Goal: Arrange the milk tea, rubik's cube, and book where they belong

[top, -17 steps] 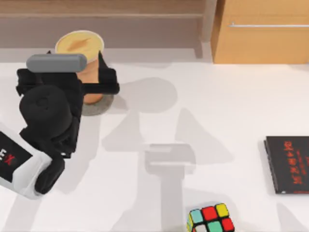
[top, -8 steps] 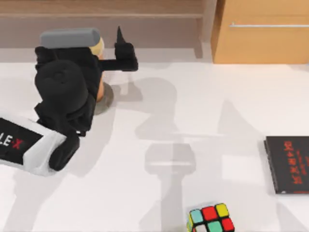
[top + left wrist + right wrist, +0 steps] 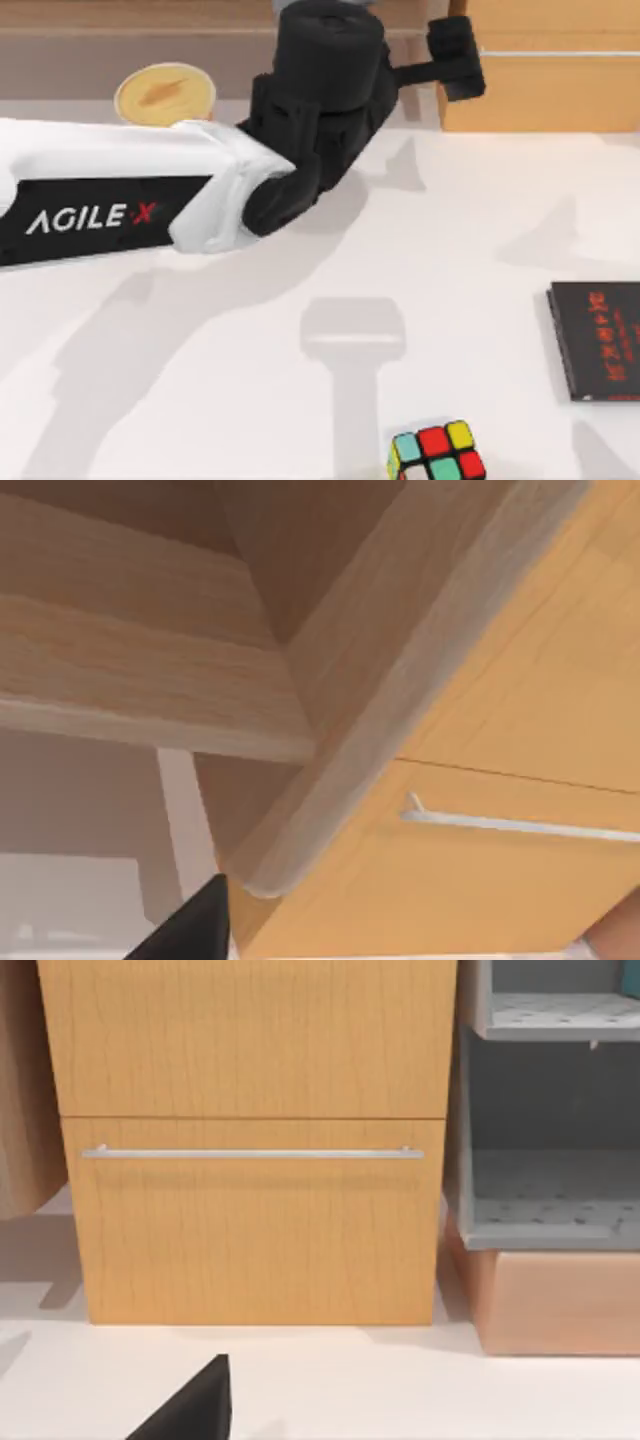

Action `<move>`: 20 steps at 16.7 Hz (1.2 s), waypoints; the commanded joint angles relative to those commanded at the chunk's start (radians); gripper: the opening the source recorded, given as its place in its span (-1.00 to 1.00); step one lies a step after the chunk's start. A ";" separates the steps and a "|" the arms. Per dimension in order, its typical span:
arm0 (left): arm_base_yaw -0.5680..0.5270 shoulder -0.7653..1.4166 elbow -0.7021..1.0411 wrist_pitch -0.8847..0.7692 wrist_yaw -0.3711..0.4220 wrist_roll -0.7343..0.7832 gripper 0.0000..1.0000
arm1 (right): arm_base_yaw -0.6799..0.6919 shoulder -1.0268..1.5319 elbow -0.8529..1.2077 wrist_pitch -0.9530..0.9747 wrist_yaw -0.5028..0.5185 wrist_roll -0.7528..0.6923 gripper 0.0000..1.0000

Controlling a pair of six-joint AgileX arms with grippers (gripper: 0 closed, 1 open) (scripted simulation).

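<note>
The left gripper [image 3: 400, 68] is up high at the back of the table, close to the tall light-brown wooden cabinet with a thin silver handle [image 3: 545, 75]. One black finger [image 3: 457, 58] sticks far out to the side of the round black wrist. That tells me the gripper is wide open. It has nothing in it. In the left wrist view a black fingertip [image 3: 195, 925] points at the corner where the pale wooden shelf [image 3: 140, 670] meets the cabinet.

The milk tea [image 3: 165, 93], a tall orange-tan cup with a pale yellow round lid, stands well apart from that finger, far off toward the left side of the table. The long white part of the left arm crosses in front of it and hides most of the cup, so mostly the lid shows. Nothing touches it.

The rubik's cube [image 3: 437, 455], a small cube with black edges and red, yellow, green and light-blue squares, sits at the near edge of the white table [image 3: 480, 260]. It is well apart from the finger, and nothing touches it.

A thin black book with red letters [image 3: 597, 340] lies flat at the right edge of the table, also well apart from the finger.

A black bit of the right gripper [image 3: 190, 1405] shows in the right wrist view, facing the cabinet's drawer front. Next to the cabinet is a grey shelf unit [image 3: 545, 1190]. I cannot tell if this gripper is open or closed.
</note>
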 joint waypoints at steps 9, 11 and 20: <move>-0.301 0.138 0.432 -1.159 0.188 -0.582 1.00 | 0.000 0.000 0.000 0.000 0.000 0.000 1.00; -0.351 0.153 0.479 -1.343 0.219 -0.685 1.00 | 0.000 0.000 0.000 0.000 0.000 0.000 1.00; -0.443 0.154 0.493 -1.670 0.267 -0.884 1.00 | 0.000 0.000 0.000 0.000 0.000 0.000 1.00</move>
